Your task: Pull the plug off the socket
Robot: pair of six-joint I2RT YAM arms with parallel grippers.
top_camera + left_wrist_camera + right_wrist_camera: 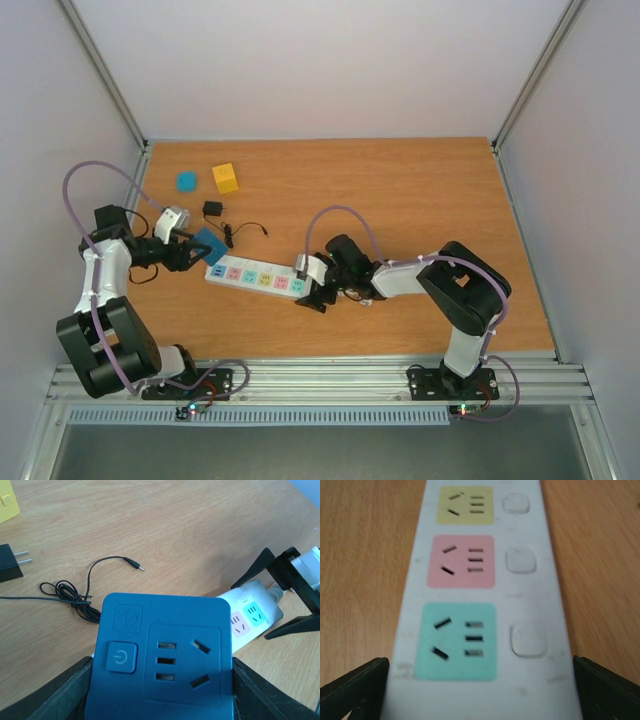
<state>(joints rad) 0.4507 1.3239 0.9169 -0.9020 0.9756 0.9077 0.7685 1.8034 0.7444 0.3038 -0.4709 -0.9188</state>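
On the wooden table point(420, 200) — pale walls point(320, 60) around — lies the socket point(255, 277).

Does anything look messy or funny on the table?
Yes. The little black charger lies loose on the wooden table, its prongs plugged into nothing. Its thin black cord is bunched in a knotty tangle next to the blue socket cube.

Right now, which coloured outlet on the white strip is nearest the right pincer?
The mint-green outlet, closest to the open right pincer; the pink outlet and yellow outlet lie farther along the strip.
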